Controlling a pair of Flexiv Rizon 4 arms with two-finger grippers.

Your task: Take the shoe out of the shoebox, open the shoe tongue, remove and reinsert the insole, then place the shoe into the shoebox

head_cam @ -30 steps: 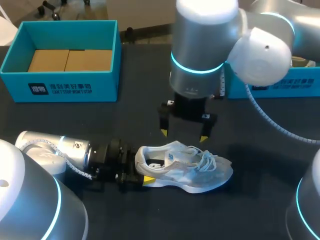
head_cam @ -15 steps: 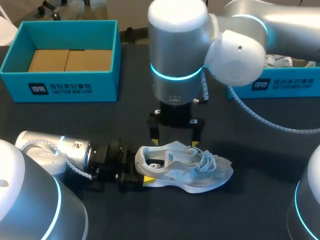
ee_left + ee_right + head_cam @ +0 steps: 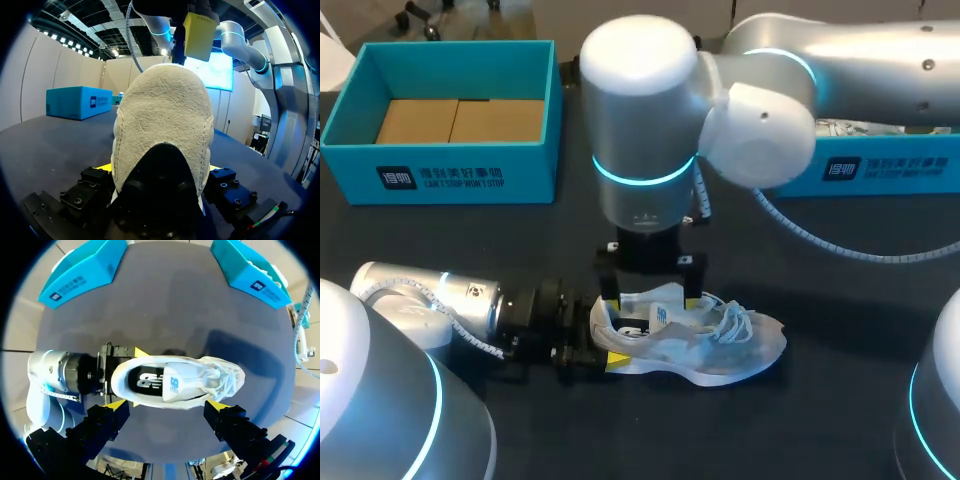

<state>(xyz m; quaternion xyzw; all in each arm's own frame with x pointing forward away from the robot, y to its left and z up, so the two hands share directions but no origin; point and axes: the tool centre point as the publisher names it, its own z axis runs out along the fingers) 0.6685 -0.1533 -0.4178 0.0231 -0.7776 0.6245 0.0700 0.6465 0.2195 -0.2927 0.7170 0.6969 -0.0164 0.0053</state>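
The shoe (image 3: 700, 345), heel apparently clamped by the left gripper (image 3: 157, 171), lies under the right gripper (image 3: 167, 405), fingers spread.

This is a robotics lab, and the desk (image 3: 840, 300) itself shows it. Its top is a plain dark matte sheet. Two thick silver arms lean over it, the left arm (image 3: 430, 300) and the right arm (image 3: 650, 130), each banded by a glowing cyan ring. A white coiled cable (image 3: 800, 232) hangs along the right arm. Each arm ends in a black, bolt-studded claw with yellow tips: the left claw (image 3: 608, 345) and the right claw (image 3: 651, 300). The props look like a test set: a teal left shoebox (image 3: 440, 170), its twin the right shoebox (image 3: 880, 170) (same black label on each), and one pale shoe (image 3: 720, 340) out on the desk.
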